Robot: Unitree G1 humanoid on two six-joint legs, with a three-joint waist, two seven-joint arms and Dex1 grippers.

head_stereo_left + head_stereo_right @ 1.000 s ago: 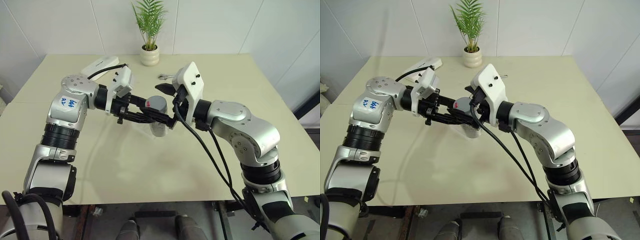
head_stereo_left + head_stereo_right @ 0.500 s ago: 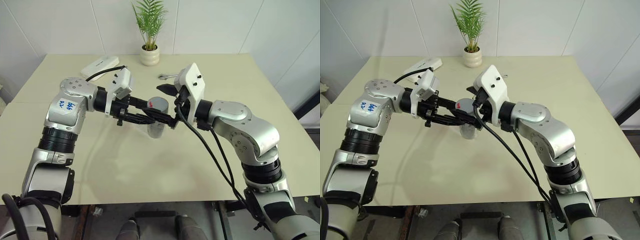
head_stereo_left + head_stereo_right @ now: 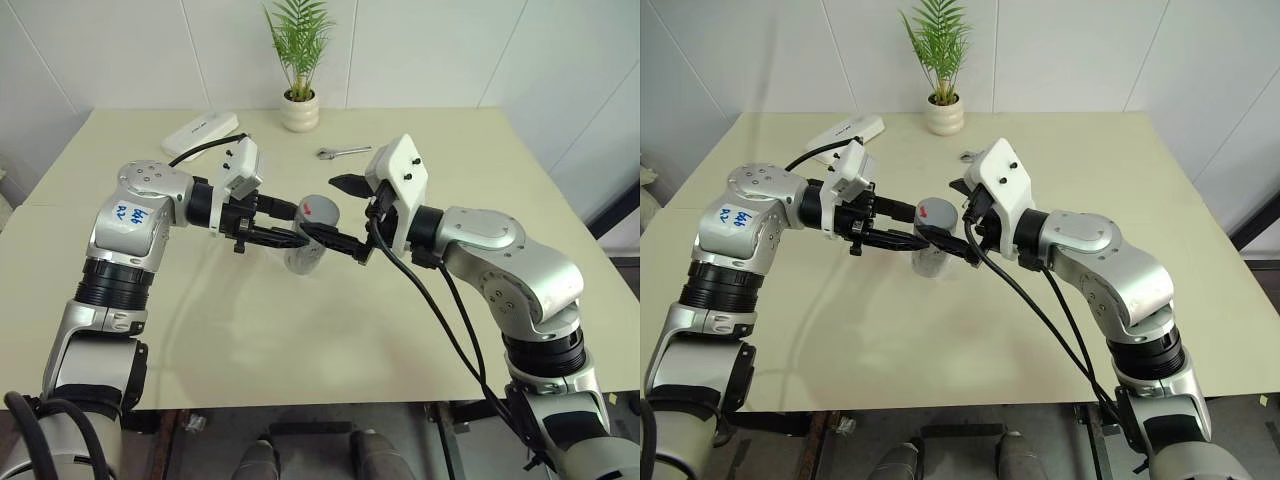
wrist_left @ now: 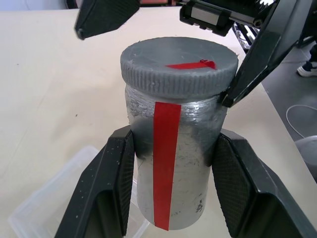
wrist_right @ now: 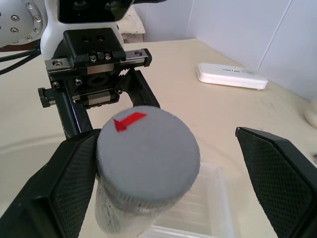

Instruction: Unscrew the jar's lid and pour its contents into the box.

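My left gripper [image 4: 172, 136] is shut on the silvery jar [image 4: 171, 163], which has a red strip down its side, and holds it above the table, slightly tilted. The grey lid [image 5: 147, 151], with a red mark on top, sits on the jar. From the right, my right gripper [image 3: 345, 215] stands open around the lid [image 3: 318, 212]. One finger [image 5: 74, 173] is against the lid's rim and the other [image 5: 277, 168] is well apart from it. The clear box [image 5: 198, 213] lies on the table under the jar. The contents are hidden inside.
A white oblong case [image 3: 200, 130] lies at the back left. A potted plant [image 3: 299, 108] stands at the back edge, and a metal wrench [image 3: 342, 152] lies behind my right gripper. The beige table [image 3: 250, 340] stretches toward me.
My right gripper has drawn back a little to the right, so more of the lid shows. My left gripper has kept its hold on the jar in the same place.
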